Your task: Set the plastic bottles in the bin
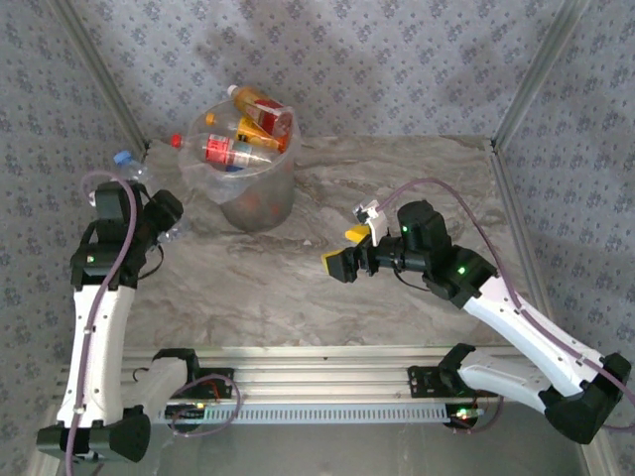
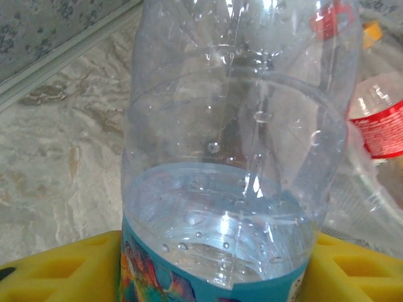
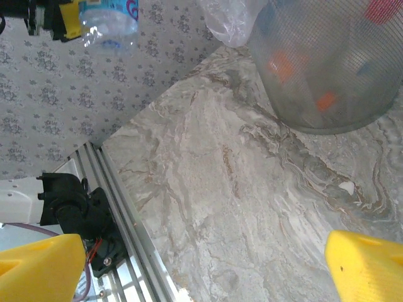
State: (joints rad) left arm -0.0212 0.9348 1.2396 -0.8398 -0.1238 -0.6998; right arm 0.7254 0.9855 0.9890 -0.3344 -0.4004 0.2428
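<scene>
Top external view. The bin (image 1: 260, 188) stands on the marble-patterned table (image 1: 397, 188) at about 11 o'clock from the table's centre, close to the back wall (image 1: 397, 59). Plastic bottles (image 1: 260, 111) are heaped in it above the rim: orange ones on top, a red-labelled one lying across. The left gripper (image 1: 162, 210) is at 8 o'clock from the bin, just beside it, clamped on a clear bottle (image 1: 139, 171) whose blue cap points toward 11 o'clock, near the back-left frame post (image 1: 104, 84). This bottle is outside the bin. The right gripper (image 1: 348, 249) is well apart at 4 o'clock from the bin, its yellow pads spread with nothing between them, facing 9 o'clock over bare table.

Left wrist view. The clear bottle (image 2: 233, 157) is seated between the yellow fingers (image 2: 56, 270), with a blue label at its lower end and water droplets inside. At 3 o'clock a red-labelled bottle (image 2: 381, 126) shows behind it. Table and wall lie at 9 to 11 o'clock.

Right wrist view. The fingertips (image 3: 368, 264) are wide apart and empty. The bin (image 3: 327, 69) is at 1 o'clock, its plastic bag (image 3: 230, 22) hanging over the side, coloured labels dim through the wall. The held bottle (image 3: 110, 22) is at 11 o'clock. The aluminium rail (image 3: 119, 201) runs at 8 o'clock.
</scene>
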